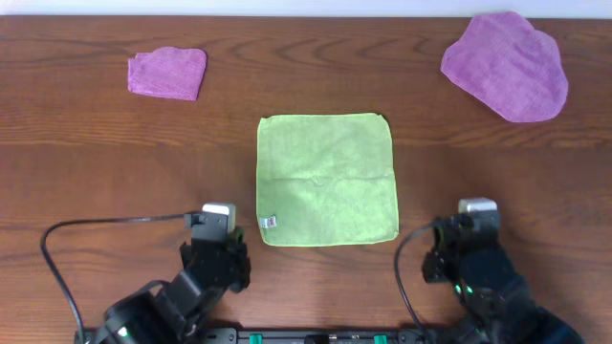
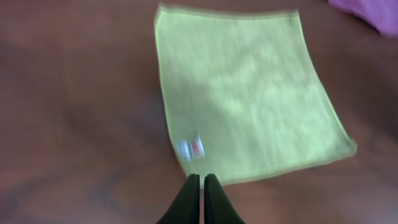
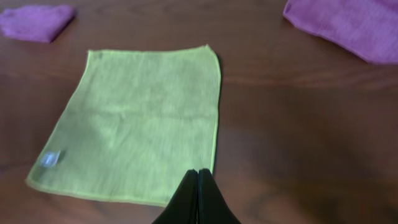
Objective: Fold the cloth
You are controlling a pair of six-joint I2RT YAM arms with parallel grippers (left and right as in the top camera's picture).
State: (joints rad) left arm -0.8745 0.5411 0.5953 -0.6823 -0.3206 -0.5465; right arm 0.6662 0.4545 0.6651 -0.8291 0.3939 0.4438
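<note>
Working over a brown wooden table (image 1: 86,153) carrying three cloths.

Locating the cloth (image 1: 327,179) at mid-table, spread flat and unfolded, with its near edge just ahead of and between the two arms. Judging no fold as started yet.

Noting a large purple cloth (image 1: 507,65) at the far right and a small folded purple cloth (image 1: 168,73) at the far left, both well apart from the cloth. Expecting little interference there, barring an overshoot past the far edge while carrying a corner across.

Reading the left gripper (image 2: 202,180) as clenched on nothing, with fingers pressed together, hovering just short of the near left corner. Reading the right gripper (image 3: 198,174) likewise: clenched, empty, poised just short of the near right corner.

Flagging the main hazard: descending with fingers shut. Risking bunching or sliding the cloth by pushing closed tips into the hem instead of pinching it. Judging opening first, then lowering, as necessary.

Flagging a second hazard: pinching too shallowly on thin fabric lying flush against wood, then losing the corner mid-lift and leaving a skewed fold.

Flagging a third: raising the two corners unevenly, dragging the cloth sideways and misaligning its edges.

Noting the small white tag (image 1: 269,222) at the near left corner, close to the left fingertips. Risking a weak hold by catching the tag alone.
</note>
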